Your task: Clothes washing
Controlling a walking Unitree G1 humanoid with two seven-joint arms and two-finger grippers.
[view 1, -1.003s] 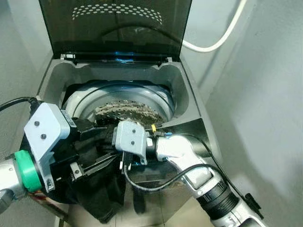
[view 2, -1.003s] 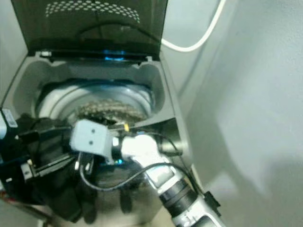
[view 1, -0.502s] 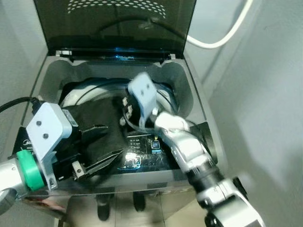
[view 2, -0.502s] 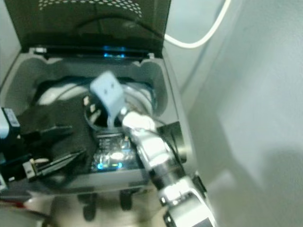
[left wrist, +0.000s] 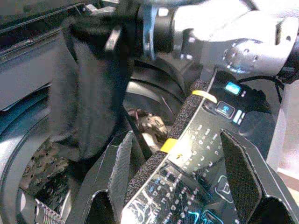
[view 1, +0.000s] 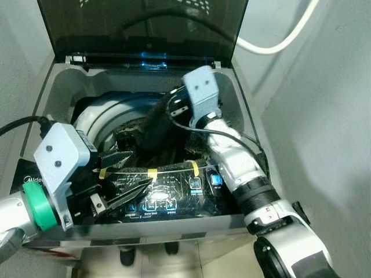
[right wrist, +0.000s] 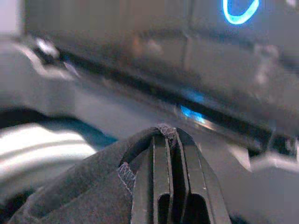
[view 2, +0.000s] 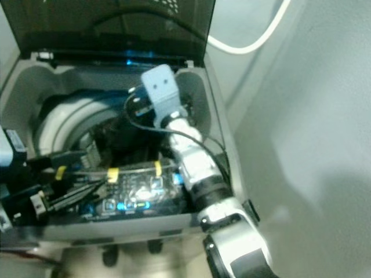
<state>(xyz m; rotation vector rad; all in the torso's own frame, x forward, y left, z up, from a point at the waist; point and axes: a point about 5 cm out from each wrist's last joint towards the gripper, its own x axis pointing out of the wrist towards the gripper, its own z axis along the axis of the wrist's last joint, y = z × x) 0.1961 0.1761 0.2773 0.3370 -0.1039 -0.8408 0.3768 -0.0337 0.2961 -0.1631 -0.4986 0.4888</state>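
Silver arms, pale grey wrist boxes with two screws, a green ring on the left arm, black cables (both tools (view 1: pixel 119 176) (right wrist: pixel 167 149) long, black).

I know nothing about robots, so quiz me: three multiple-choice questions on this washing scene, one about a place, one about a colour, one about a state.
1. Where does the dark garment hang?
A. Over the drum opening
B. On the floor
C. On the wall hose

2. What colour are the tape strips on the control panel's foam edge?
A. Red
B. Yellow
C. White

3. How is the washer lid?
A. Shut
B. Taken off
C. Raised open

Answers:
1 A: the right gripper holds it pinched above the drum.
2 B: they are yellow along the control panel.
3 C: it stands upright behind the tub.
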